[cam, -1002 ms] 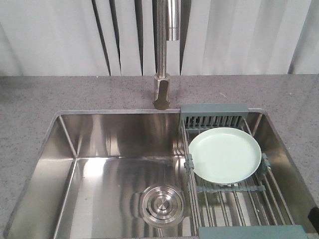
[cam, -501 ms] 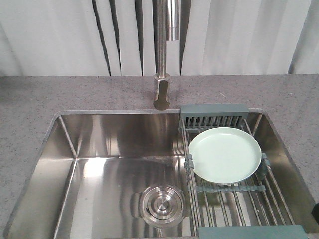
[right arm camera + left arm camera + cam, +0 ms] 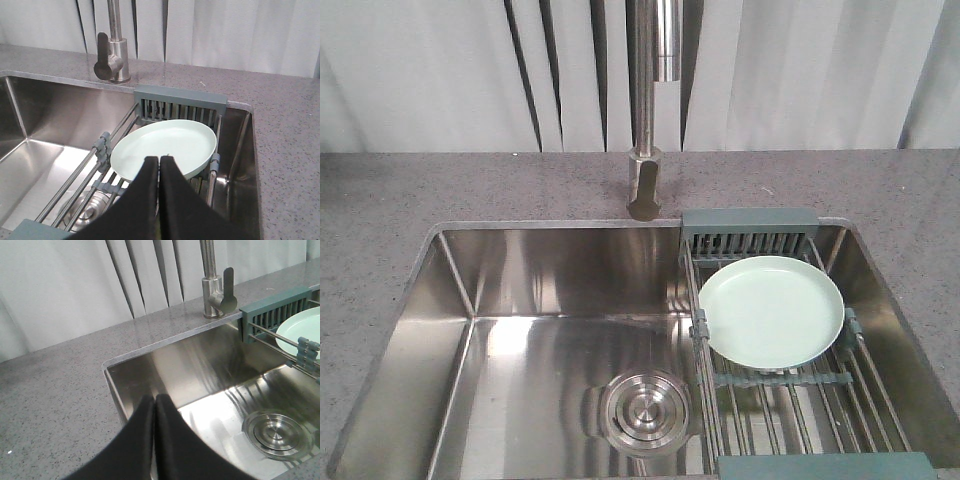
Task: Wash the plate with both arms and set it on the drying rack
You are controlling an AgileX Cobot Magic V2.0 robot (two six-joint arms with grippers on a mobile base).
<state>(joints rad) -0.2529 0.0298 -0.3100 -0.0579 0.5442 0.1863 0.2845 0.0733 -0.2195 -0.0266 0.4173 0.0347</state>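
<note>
Now that the right arm's dark corner has left the front view, both pincers closed and empty, the plate rests on the rack, seemingly done.

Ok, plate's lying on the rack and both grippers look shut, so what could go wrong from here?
The plate lies flat on the drying rack, so a shut right gripper could nudge it along the rods instead of catching its low rim. The faucet stands close behind the rack, in a lifted plate's way. The left gripper hangs near the sink edge.
</note>
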